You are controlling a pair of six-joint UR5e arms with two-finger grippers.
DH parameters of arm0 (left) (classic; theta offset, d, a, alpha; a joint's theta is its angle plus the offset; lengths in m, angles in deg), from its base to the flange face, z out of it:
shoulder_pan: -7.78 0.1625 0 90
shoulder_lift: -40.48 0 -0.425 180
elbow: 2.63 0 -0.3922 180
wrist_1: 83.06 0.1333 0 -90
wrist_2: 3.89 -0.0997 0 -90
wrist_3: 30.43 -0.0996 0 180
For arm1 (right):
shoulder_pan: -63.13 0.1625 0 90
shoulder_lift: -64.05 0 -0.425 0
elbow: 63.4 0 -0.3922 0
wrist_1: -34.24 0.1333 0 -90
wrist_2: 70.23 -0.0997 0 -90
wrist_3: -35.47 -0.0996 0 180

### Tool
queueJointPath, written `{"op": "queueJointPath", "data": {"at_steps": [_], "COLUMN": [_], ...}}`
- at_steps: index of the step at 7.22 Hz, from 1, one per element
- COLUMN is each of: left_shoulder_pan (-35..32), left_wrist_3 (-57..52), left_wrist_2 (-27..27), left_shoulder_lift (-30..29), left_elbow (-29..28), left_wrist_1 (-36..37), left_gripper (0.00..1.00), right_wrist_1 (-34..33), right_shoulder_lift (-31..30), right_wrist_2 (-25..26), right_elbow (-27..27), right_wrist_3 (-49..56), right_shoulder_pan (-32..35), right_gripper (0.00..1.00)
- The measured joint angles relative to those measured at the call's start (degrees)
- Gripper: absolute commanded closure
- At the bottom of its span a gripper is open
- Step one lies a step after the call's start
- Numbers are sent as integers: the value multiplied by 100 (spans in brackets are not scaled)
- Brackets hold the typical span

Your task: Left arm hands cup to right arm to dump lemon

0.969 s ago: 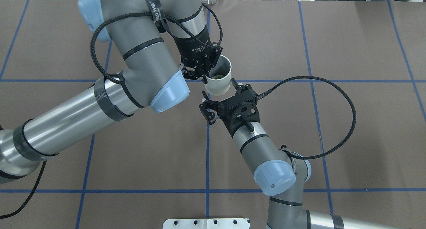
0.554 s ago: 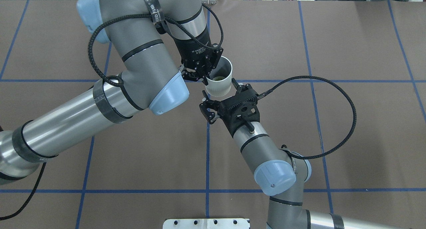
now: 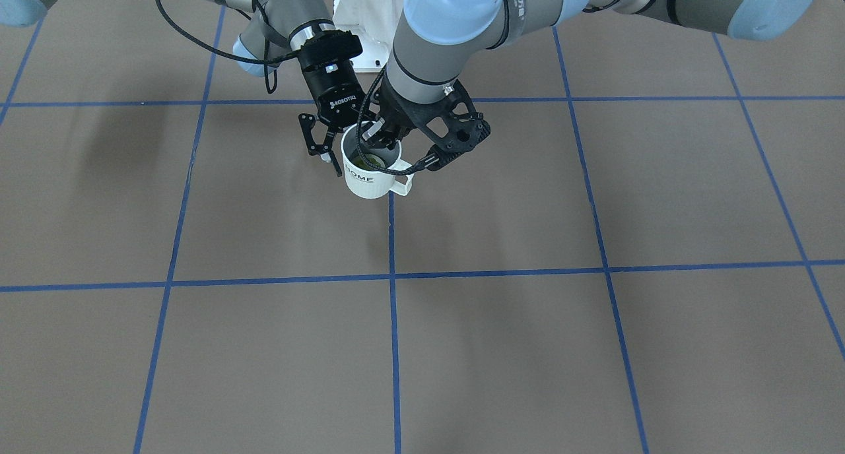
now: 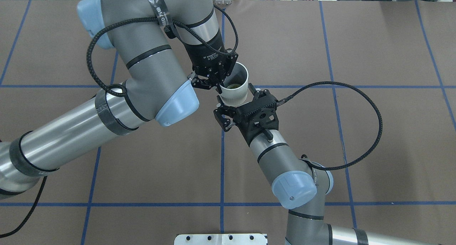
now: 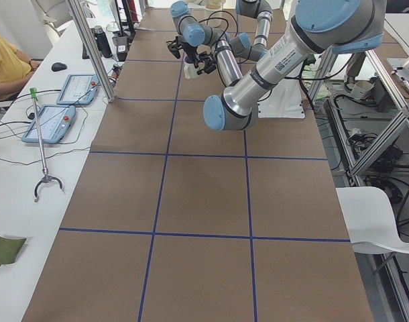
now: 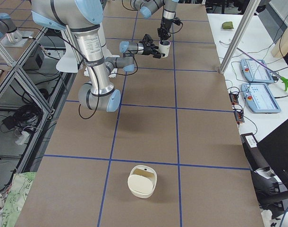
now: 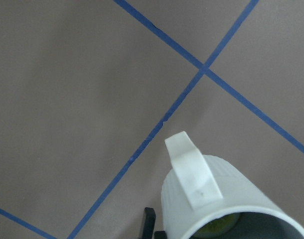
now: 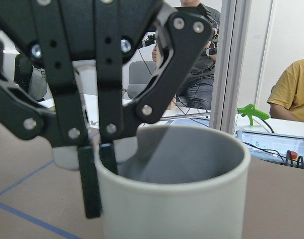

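Two claws meet at a lemon-carrying cup

Upper centre of the front-facing view: the left claw pinches the rim of the cream cup, one finger inside and one outside, with the handle at lower right. The lemon lies in the cup's grey bottom. The right claw stands spread, its fingers flanking the cup's lower wall; whether they touch it cannot be told. The brown table carries blue gridlines.
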Motion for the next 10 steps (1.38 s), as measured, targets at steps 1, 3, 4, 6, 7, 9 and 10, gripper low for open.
{"op": "queueJointPath", "data": {"at_steps": [1,3,4,6,7,9,10], "left_shoulder_pan": [22,64,88,160,172,181,180], "left_wrist_3": [4,4,3,2,2,-1,-2], "left_wrist_2": [15,27,31,28,31,36,37], "left_shoulder_lift": [2,-6,-11,-14,-14,-18,-24], "left_elbow": [3,3,2,-8,-10,-11,-8], "left_wrist_1": [0,1,-2,-7,-8,-10,-11], "left_gripper": [100,100,100,100,100,94,1], "right_wrist_1": [-4,-7,-9,-15,-15,-20,-21], "right_shoulder_lift": [2,2,-2,-5,-9,-15,-22], "right_wrist_2": [45,74,77,78,78,75,66], "right_elbow": [0,0,0,0,-2,-6,-9], "right_wrist_3": [-31,-49,-51,-52,-52,-52,-52], "right_shoulder_pan": [1,0,-3,-7,-8,-9,-10], "right_gripper": [2,2,2,2,7,50,64]}}
